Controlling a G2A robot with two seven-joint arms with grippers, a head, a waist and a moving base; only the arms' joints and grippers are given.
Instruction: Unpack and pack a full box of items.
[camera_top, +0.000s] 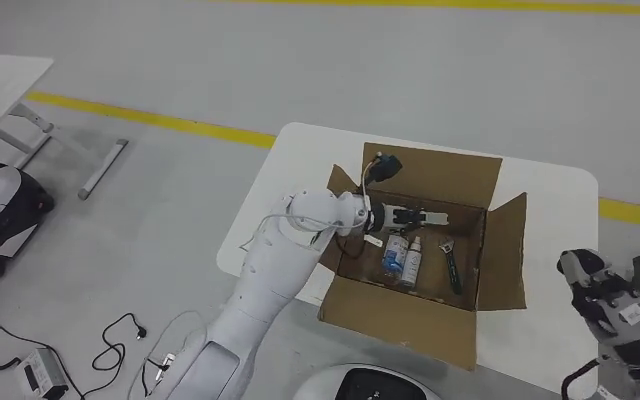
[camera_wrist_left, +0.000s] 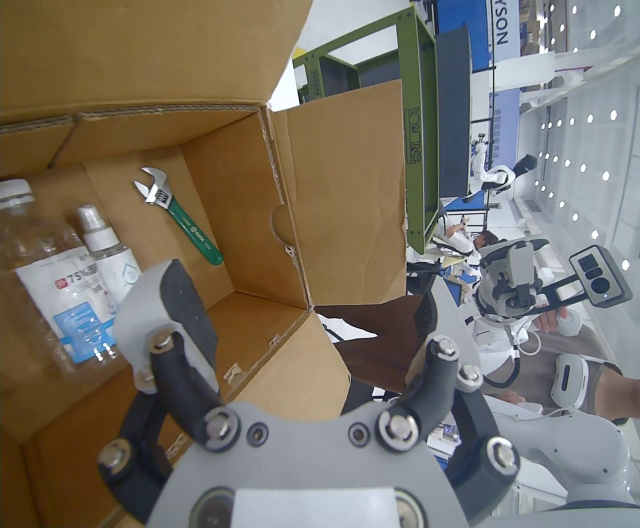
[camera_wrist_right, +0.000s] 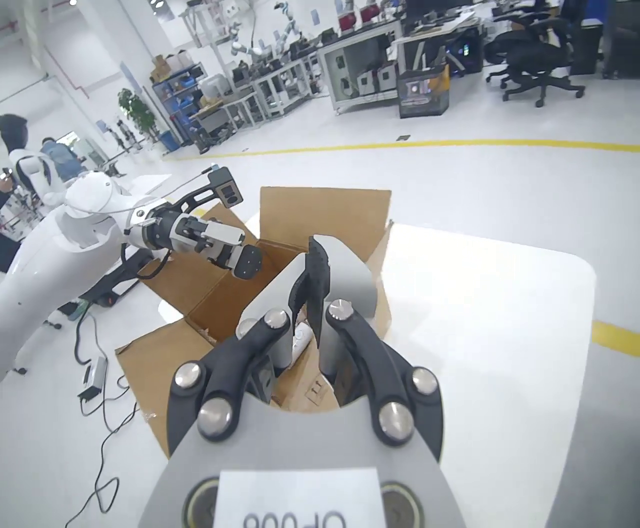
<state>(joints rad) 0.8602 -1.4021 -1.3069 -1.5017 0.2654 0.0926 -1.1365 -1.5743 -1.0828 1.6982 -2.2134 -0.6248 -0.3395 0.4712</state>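
Your left gripper (camera_wrist_left: 300, 310) hangs over the open cardboard box (camera_top: 400, 310), its fingers (camera_wrist_left: 170, 300) spread wide with nothing between them. On the box floor you have a clear bottle (camera_wrist_left: 45, 280) lying right beside a small spray bottle (camera_wrist_left: 107, 245) (touching or nearly so; it is hard to tell). A green-handled wrench (camera_wrist_left: 177, 220) lies apart from them, on the side nearer your right arm. Your right gripper (camera_wrist_right: 320, 270) sits off to the side of the box, by the edge of the white surface (camera_top: 560, 230), with its fingers closed together on nothing.
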